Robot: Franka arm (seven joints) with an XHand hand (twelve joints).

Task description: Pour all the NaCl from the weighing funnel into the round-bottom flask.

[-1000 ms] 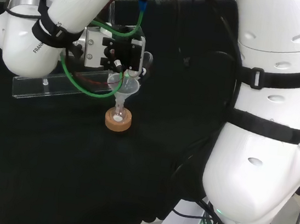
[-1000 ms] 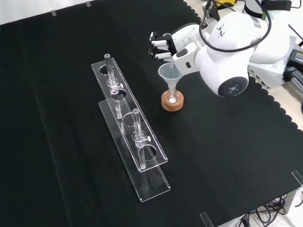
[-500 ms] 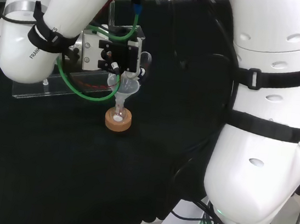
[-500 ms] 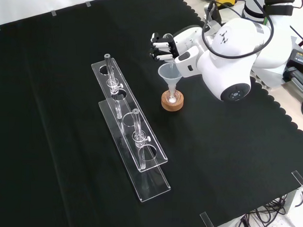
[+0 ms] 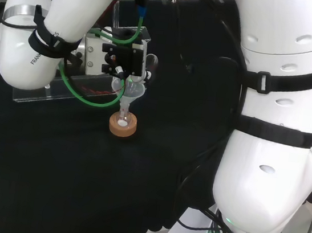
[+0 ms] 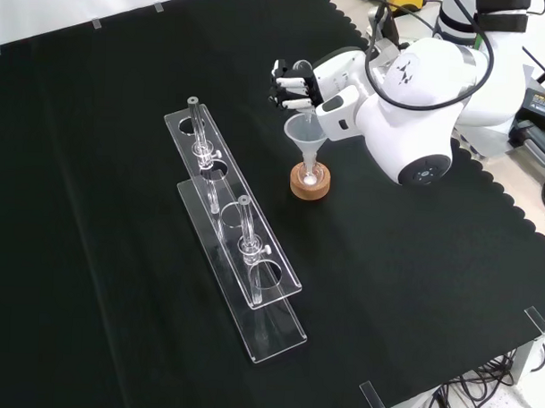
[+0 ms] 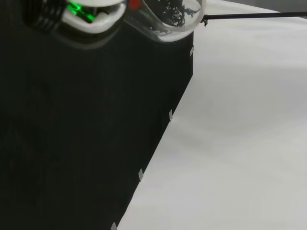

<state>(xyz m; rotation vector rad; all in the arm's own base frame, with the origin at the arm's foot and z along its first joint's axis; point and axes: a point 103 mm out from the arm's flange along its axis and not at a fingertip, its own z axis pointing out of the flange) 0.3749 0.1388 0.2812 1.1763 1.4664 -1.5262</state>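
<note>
Black cloth covers the desk [image 6: 118,279], its scalloped edge seen at the right of the front view; pale floor lies beyond the cloth edge in the wrist view.

Black-tipped fingers [image 6: 289,82] are seen curled together at the end of the hand [image 6: 299,82] in the front view, above and just behind a clear funnel; whether they grasp the weighing funnel cannot be told from that view; in the wrist view a clear curved vessel, the weighing funnel [image 7: 168,19], is seen close under the palm with white grains on its wall; in the head view the hand [image 5: 126,61] is seen just above the clear funnel [image 5: 130,91].

The clear funnel [image 6: 303,133] is set upright with its stem in the neck of the round-bottom flask [image 6: 309,169]; the flask is seated in a cork ring [image 6: 309,182] on the cloth; a white patch is seen inside the flask [image 5: 122,121] in the head view.

To the left in the front view, well apart from the flask, one clear two-tier rack stands with two upright glass tubes.

Behind the hand, the arm's large white link [image 6: 419,111] with a round grey cap is seen at the upper right of the front view.
</note>
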